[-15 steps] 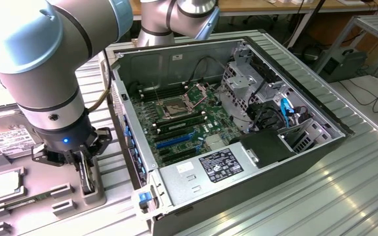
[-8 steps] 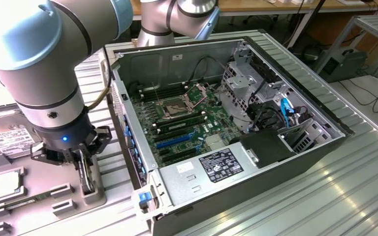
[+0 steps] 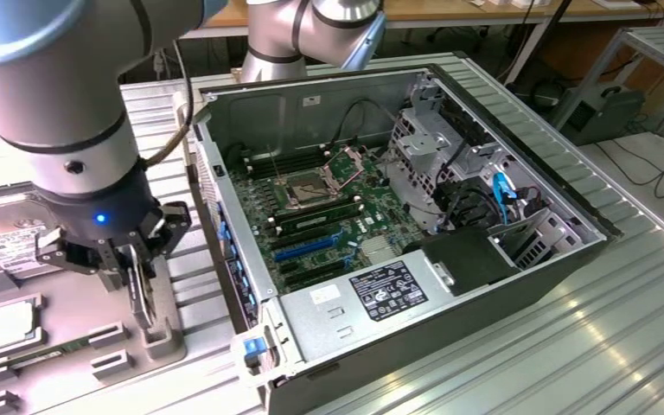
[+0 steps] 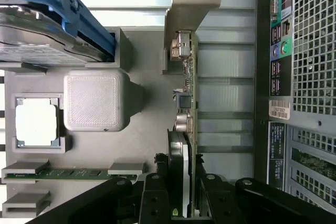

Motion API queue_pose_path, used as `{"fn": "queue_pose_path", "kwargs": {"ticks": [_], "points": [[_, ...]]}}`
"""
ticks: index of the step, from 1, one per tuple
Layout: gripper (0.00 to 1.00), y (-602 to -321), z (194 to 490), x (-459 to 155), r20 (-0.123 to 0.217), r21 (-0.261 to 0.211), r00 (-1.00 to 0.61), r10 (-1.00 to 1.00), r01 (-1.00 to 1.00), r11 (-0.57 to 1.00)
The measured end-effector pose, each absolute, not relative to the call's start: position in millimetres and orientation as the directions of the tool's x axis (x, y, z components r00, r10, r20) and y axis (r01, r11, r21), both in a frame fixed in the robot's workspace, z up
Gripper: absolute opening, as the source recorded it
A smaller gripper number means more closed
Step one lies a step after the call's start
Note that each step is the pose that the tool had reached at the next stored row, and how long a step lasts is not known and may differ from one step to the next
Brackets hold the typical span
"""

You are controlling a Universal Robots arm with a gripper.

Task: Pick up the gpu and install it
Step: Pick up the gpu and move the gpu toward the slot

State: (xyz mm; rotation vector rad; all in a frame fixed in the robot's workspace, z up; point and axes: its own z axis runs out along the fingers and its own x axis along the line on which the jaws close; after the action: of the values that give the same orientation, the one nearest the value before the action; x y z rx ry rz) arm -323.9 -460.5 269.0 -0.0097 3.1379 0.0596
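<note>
You have one open computer case (image 3: 274,112), one gpu (image 4: 186,124), one processor (image 4: 35,121), one loose memory stick (image 4: 68,172), one hard drive (image 4: 31,30).

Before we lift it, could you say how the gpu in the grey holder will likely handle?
Probably stiff: the gpu is a thin board standing upright on its edge. Likely fragile, with small bare components along its face. Its cooler on one side may make it tip.

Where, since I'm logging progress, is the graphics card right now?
At the exterior view's left, the graphics card stands on edge in the gray parts tray, held by the gripper, beside the open computer case.
</note>
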Motion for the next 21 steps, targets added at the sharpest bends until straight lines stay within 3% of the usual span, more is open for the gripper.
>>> {"fn": "queue_pose_path", "kwargs": {"ticks": [21], "points": [[0.28, -459, 380, -324, -0.003, 0.038, -1.0, -0.006, -0.006, 0.999]]}}
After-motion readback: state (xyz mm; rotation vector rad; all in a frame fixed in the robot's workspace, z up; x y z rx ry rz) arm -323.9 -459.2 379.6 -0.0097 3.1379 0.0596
